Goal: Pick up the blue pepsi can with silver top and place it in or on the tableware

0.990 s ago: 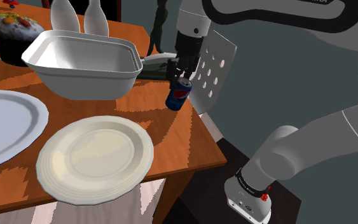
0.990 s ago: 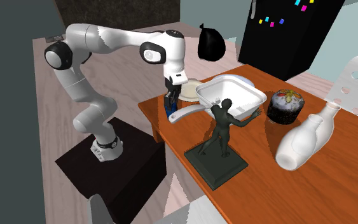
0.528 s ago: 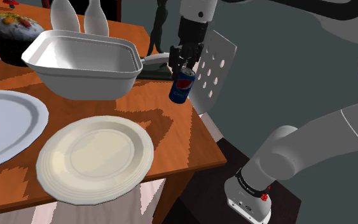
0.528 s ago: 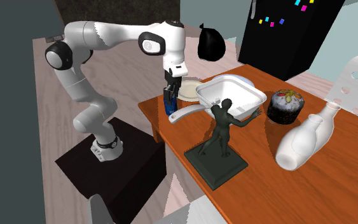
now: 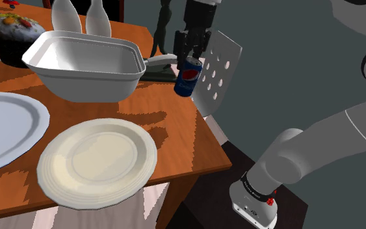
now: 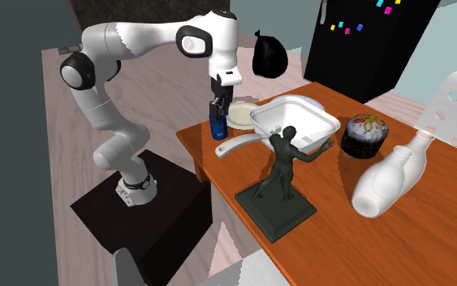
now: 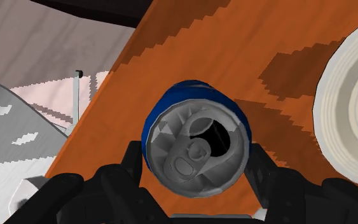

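The blue Pepsi can [image 5: 188,76] with a silver top [image 7: 196,148] hangs in the air above the wooden table's edge, tilted a little, with my black gripper [image 5: 190,57] shut on its upper part. From the second exterior view the can [image 6: 215,125] is a small blue shape under the gripper [image 6: 216,110]. A black finger [image 7: 135,159] presses each side of the can in the wrist view. A cream round plate [image 5: 97,161] lies on the table toward the shoulder view's lower left of the can. A white deep dish [image 5: 84,64] stands beside the can, further left.
A white perforated chair back [image 5: 215,71] stands just behind the can. A larger pale plate [image 5: 2,127], a dark cake [image 5: 13,31], white bottles [image 5: 64,15] and a dark figurine [image 6: 282,166] on its base share the table [image 5: 175,123]. The stand [image 6: 141,213] sits below the table's edge.
The gripper has risen with the can over the last second. The can now hangs higher above the table and a little further toward the chair back.
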You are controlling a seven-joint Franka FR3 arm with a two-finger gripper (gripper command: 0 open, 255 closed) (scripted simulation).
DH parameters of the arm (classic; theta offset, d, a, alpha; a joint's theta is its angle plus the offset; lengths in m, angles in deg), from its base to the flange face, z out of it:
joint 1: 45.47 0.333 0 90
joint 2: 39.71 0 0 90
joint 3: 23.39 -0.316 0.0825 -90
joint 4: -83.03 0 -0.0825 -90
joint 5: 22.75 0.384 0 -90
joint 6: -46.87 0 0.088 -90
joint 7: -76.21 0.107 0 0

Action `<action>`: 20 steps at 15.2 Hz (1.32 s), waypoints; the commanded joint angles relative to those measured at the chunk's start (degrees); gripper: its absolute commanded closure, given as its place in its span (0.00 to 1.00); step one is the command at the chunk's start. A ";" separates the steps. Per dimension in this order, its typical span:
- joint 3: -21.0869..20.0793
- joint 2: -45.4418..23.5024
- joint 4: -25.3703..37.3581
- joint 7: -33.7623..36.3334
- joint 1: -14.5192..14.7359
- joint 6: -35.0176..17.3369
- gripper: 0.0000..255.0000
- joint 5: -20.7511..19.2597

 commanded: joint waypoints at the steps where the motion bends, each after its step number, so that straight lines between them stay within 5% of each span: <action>1: -1.74 -1.09 2.00 2.51 0.59 0.79 1.00 0.33; 13: -16.88 -18.74 22.53 24.14 6.20 4.63 1.00 -4.48; 17: -21.61 -28.85 33.52 32.75 11.54 7.80 1.00 -10.74; 20: -23.58 -38.15 44.85 38.82 18.90 12.04 1.00 -17.35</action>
